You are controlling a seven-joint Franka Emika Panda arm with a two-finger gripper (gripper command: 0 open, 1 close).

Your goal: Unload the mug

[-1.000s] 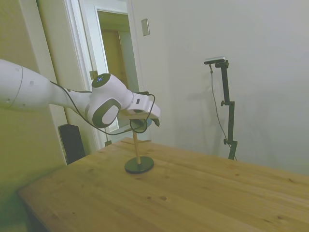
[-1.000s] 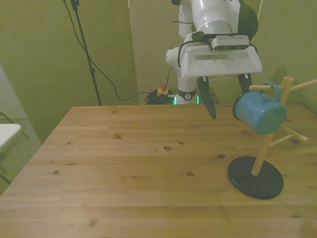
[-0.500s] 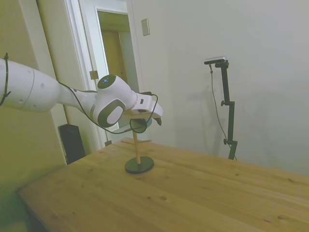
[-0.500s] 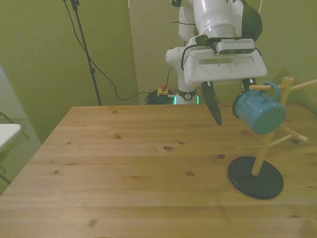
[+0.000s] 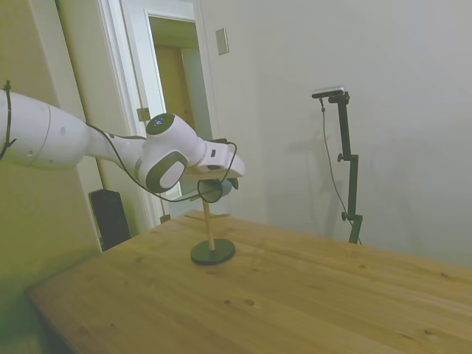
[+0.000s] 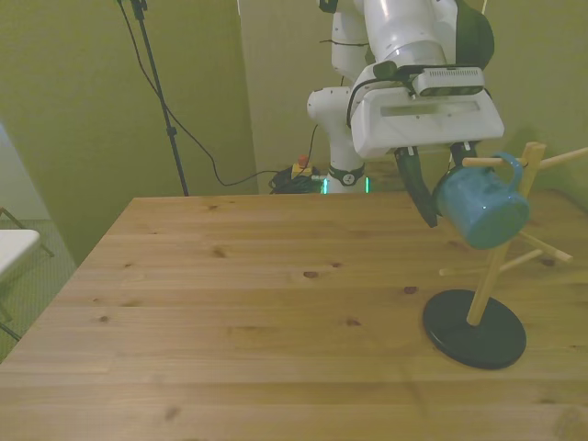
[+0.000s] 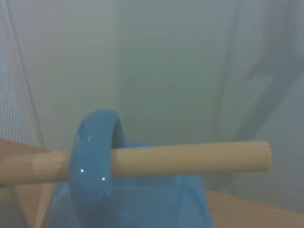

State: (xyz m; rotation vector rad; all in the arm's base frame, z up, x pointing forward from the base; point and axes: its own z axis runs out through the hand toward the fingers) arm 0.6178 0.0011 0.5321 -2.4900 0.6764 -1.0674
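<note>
The blue-teal mug hangs by its handle on a peg of a wooden mug tree with a black round base, at the front view's right. My gripper is open at the mug's height. One dark finger sits just off the mug's side, and the other is mostly hidden behind the mug. In the side view the mug shows dark under my gripper, above the tree's base. Close up, the wrist view shows the mug's handle looped over the peg.
More bare pegs stick out of the tree toward the table's edge on the front view's right. The wooden table stretches wide to the front view's left. A folding chair's edge stands beyond the table there.
My gripper has shifted toward the front view's right, closing in on the hanging mug. The mug and tree have not moved.
</note>
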